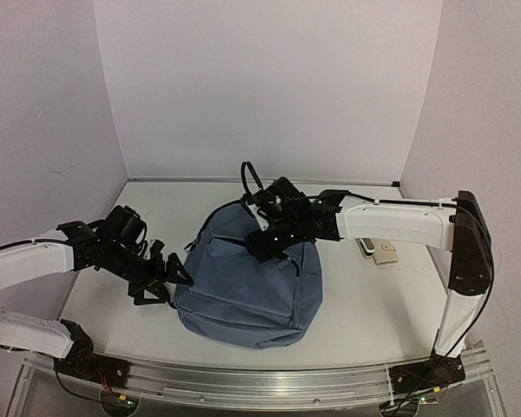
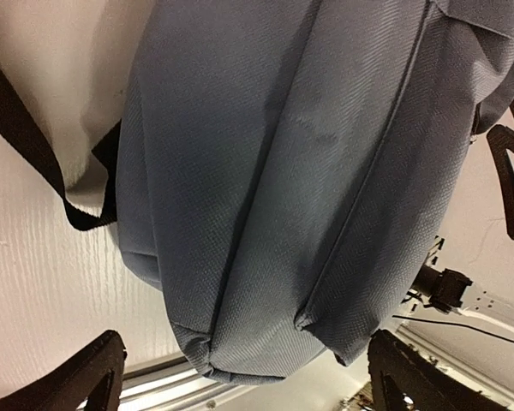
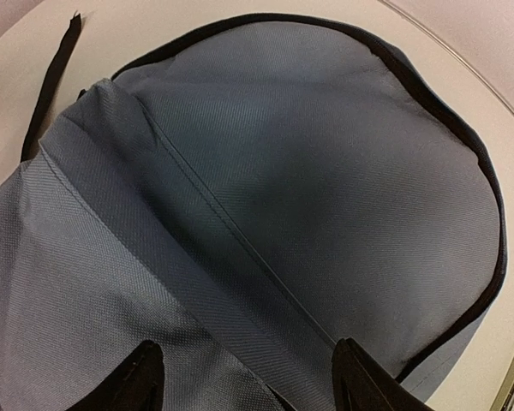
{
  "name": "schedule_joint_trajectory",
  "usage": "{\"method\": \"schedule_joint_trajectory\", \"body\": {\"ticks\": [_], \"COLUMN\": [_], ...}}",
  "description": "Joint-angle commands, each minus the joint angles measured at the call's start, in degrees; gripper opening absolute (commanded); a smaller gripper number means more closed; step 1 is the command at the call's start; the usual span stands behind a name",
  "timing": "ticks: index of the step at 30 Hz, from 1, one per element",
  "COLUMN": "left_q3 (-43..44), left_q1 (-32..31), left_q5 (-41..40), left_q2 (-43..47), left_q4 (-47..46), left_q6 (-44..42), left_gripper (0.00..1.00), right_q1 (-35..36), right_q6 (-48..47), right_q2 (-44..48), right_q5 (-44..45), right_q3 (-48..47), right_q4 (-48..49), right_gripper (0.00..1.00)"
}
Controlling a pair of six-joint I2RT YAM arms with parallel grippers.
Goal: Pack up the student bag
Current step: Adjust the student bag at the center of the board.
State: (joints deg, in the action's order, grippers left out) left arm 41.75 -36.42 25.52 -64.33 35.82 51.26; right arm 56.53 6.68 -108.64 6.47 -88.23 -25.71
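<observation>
The student bag (image 1: 247, 287), a slate-blue backpack, lies flat in the middle of the table with its black top handle (image 1: 247, 178) toward the back wall. My left gripper (image 1: 169, 282) is at the bag's left side. In the left wrist view its fingers (image 2: 94, 377) stand wide apart, open, facing a lower corner of the bag (image 2: 283, 214). My right gripper (image 1: 265, 234) hovers over the bag's upper part. In the right wrist view it (image 3: 250, 385) is open above the fabric and a seam (image 3: 240, 248), gripping nothing.
A small white and beige object (image 1: 378, 252) lies on the table to the right of the bag, under the right arm. A black strap (image 2: 34, 145) trails from the bag's left side. The metal rail (image 1: 269, 382) runs along the near edge.
</observation>
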Motion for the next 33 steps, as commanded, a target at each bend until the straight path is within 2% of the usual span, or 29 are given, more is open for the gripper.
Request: {"method": "schedule_joint_trajectory", "body": {"ticks": [1,2,5,9,14,18,23,29,31,33], "left_q3": [-4.7,-6.57,-8.66,-9.31,-10.66,-11.13,-11.89,-13.06,-13.06,-13.3], "left_q1": [-0.01,-0.02,0.02,-0.02,-0.01,0.01,0.05,-0.02,-0.01,0.02], "left_q5": [5.21,6.1,6.09,4.66,3.96,2.53,2.35,4.62,4.81,4.9], "left_q2": [2.54,2.55,2.82,3.62,4.2,6.69,7.73,4.48,3.89,3.77], "left_q4": [-6.54,-8.34,-10.91,-10.63,-11.12,-9.67,-8.63,-12.69,-14.02,-15.93], "left_q6": [5.52,6.42,7.93,8.18,9.44,10.08,10.74,10.96,10.84,11.16], "left_gripper": [0.89,0.84,0.65,0.52,0.48,0.36,0.35,0.36,0.33,0.26], "right_q1": [0.06,0.02,0.0,0.0,0.0,0.04,0.07,-0.06,-0.09,-0.06], "right_q6": [-1.12,-1.05,-1.13,-1.23,-0.53,0.2,1.13,2.0,2.28,2.63], "right_q2": [-1.45,-1.84,-3.02,-4.13,-4.46,-4.99,-5.68,-5.84,-5.82,-5.72], "right_q5": [0.98,1.16,1.62,2.79,4.44,5.46,7.27,9.32,9.63,9.5], "right_q3": [-2.93,-3.04,-3.24,-3.8,-4.13,-4.23,-4.6,-4.9,-4.9,-4.82], "right_q4": [0.13,0.14,0.21,0.24,0.34,0.61,0.67,0.76,0.76,0.75], "right_gripper": [0.64,0.62,0.45,0.34,0.32,0.27,0.14,0.01,0.0,0.0]}}
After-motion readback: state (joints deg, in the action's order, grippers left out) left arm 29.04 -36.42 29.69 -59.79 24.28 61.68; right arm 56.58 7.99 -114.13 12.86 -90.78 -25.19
